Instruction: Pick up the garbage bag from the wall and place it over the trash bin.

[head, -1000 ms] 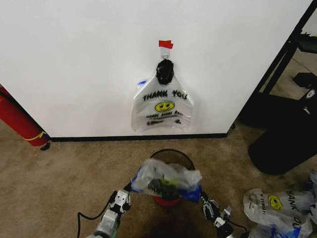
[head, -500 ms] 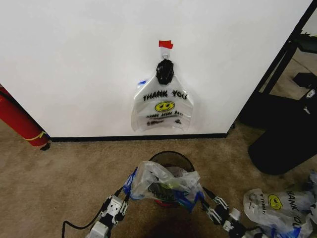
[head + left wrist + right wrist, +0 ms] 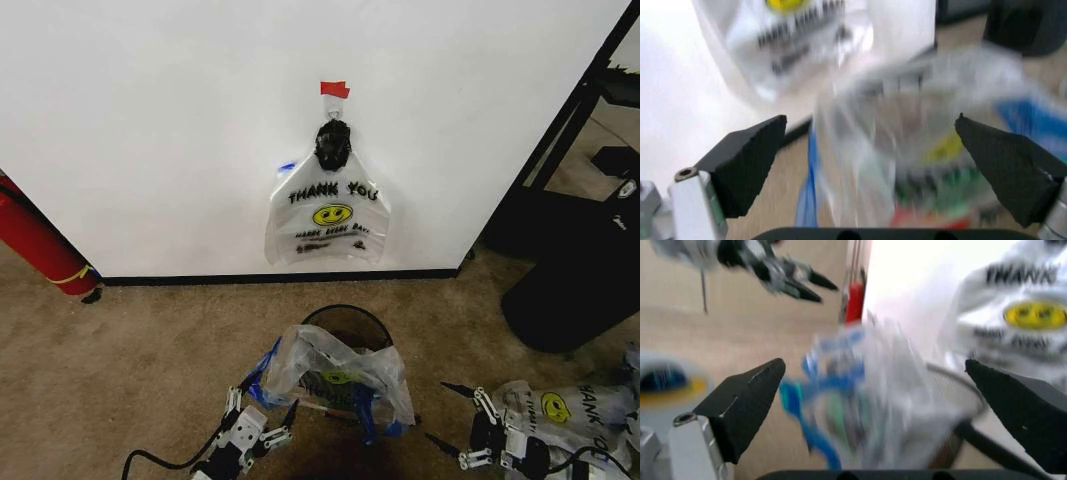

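Bag (image 3: 335, 372): draped over the bin (image 3: 350, 322), crumpled, blue handles hanging at its sides; nothing grips it. Bin: on carpet just before the wall (image 3: 150, 120). Left gripper (image 3: 262, 425): low, just left of bag, jaws spread, empty. Right gripper (image 3: 447, 412): right of bin, apart from bag, jaws spread, empty. Second bag (image 3: 328, 215): hanging on wall under red tape (image 3: 334, 89). Spare bags (image 3: 565, 415): on floor, right

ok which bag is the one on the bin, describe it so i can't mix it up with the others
Start at the white wall and drop to the carpet below the bag hanging there: a black mesh trash bin stands there. The garbage bag is the crumpled one draped over its rim between the open left gripper and right gripper, neither hung up nor lying flat.
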{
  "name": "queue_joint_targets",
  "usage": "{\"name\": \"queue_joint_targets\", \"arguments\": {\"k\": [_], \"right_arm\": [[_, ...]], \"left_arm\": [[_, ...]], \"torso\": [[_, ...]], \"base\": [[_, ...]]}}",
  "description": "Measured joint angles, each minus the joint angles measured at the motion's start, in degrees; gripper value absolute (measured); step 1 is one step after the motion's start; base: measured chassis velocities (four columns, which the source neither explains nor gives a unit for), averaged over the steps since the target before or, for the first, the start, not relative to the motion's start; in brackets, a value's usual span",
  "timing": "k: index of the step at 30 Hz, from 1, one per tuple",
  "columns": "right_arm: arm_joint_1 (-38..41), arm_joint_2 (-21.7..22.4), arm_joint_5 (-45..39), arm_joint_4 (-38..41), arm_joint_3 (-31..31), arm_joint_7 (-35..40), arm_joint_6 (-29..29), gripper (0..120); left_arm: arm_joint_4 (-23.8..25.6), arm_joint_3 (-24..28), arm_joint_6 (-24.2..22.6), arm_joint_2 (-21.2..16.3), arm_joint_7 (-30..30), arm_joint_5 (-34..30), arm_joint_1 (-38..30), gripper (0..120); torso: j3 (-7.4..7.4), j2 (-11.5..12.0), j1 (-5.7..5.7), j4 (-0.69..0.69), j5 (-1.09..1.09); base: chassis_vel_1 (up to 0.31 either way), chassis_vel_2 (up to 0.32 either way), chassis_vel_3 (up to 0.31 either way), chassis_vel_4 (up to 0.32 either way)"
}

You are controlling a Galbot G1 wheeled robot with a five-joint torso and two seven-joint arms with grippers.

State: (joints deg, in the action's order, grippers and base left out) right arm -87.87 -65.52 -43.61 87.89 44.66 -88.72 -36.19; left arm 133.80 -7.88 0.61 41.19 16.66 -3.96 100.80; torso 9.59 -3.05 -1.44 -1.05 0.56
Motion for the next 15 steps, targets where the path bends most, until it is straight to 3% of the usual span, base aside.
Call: {"name": "queue_joint_targets", "arguments": {"k": [5, 8, 9, 11, 14, 15], "right_arm": [[0.2, -0.4, -7.3, 4.8, -1.9, 2.3, 1.5, 100], [-0.1, -1.0, -12.3, 8.5, -4.6, 11.8, 1.1, 100], [-0.1, -1.0, -12.3, 8.5, -4.6, 11.8, 1.1, 100], [0.1, -2.4, -13.8, 11.4, -6.0, 20.9, 0.2, 100], [0.9, -3.3, -13.0, 13.0, -7.0, 27.1, -0.8, 100], [1.5, -4.0, -11.1, 14.3, -7.7, 32.7, -1.5, 100]], "left_arm": [[0.5, 0.1, 0.7, -0.1, -3.1, -1.5, -4.3, 100], [0.0, 0.9, 2.2, -0.4, -7.0, -5.1, -9.7, 100], [0.0, 0.9, 2.2, -0.4, -7.0, -5.1, -9.7, 100], [-2.3, 1.3, 5.6, -0.6, -11.1, -10.0, -15.7, 100], [-4.6, 1.9, 7.0, -1.1, -12.6, -14.0, -20.2, 100], [-6.2, 2.6, 7.2, -1.5, -13.1, -17.0, -23.3, 100]], "torso": [[0.0, 0.0, 0.0, 0.03, 0.0], [0.0, 0.0, 0.0, 0.02, 0.01], [0.0, 0.0, 0.0, 0.02, 0.01], [0.0, 0.0, 0.0, 0.0, 0.01], [0.01, 0.0, -0.01, -0.01, 0.02], [0.01, 0.0, 0.0, 0.03, 0.01]], "base": [[0.0, 0.0, 0.0, 0.0], [0.0, 0.0, 0.0, 0.0], [0.0, 0.0, 0.0, 0.0], [0.0, 0.0, 0.0, 0.0], [0.0, 0.0, 0.0, 0.0], [0.0, 0.0, 0.0, 0.0]]}}
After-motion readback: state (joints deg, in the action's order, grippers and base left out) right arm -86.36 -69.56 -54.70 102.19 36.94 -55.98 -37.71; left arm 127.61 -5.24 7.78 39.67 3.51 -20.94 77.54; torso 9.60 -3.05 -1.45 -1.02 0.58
